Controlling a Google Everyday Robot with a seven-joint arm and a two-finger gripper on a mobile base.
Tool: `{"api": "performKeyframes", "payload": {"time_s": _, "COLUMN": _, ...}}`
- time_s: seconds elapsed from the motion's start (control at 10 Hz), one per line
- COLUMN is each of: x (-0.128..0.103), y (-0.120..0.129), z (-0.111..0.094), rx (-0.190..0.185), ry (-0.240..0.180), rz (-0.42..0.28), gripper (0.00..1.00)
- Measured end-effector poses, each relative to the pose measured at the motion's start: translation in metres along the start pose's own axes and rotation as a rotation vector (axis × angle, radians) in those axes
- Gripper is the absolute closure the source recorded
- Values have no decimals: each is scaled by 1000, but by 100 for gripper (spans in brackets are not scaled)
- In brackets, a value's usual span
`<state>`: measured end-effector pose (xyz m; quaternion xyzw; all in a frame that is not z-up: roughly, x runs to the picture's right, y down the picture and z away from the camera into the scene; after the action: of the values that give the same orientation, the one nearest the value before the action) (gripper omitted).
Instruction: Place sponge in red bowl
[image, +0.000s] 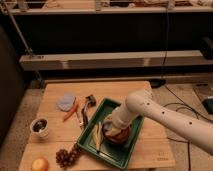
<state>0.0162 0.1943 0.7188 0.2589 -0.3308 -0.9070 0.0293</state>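
Gripper (112, 126) on the white arm is down over the round orange-red bowl (123, 139), which sits in a green rectangular tray (115, 155) on the wooden worktop (55, 132). At the gripper tip, over the bowl, is the small flat pale-yellowish sponge (114, 132). Cannot tell whether it is gripped or released.

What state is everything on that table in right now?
gripper: low over the red bowl
red bowl: upright inside the green tray
sponge: at the bowl's mouth under the gripper; whether let go, cannot tell
green tray: flat on the table, holding bowl and yellow-green strips
white cup: upright, dark contents
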Motion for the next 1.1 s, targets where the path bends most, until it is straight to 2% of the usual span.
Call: {"api": "performKeyframes", "payload": {"time_s": 1.1, "x": 0, "y": 0, "z": 1, "rx": 1, "ry": 2, "rz": 0, "gripper": 60}}
